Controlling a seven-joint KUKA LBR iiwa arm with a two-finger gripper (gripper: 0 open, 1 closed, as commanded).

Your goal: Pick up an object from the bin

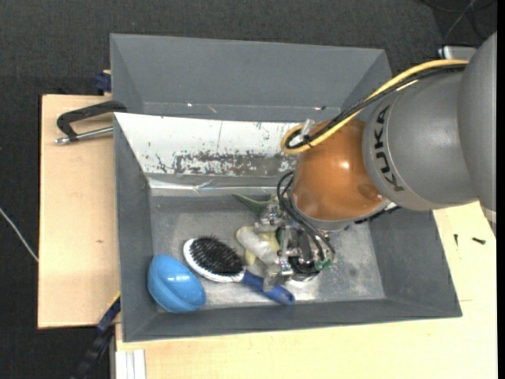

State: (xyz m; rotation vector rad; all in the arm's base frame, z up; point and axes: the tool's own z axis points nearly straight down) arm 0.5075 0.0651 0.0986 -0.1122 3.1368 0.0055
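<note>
Judging grasp step: gripper (293, 253) low in bin (134, 212), just beside cream object (254, 242), near hairbrush (213, 259). Pincer state: cannot tell. Next: secure pinch, lift clear.

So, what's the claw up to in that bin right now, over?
Claw down at bin floor, by a pale cream thing. Hairbrush with blue handle close alongside. Blue oval thing further off, in the corner.
</note>
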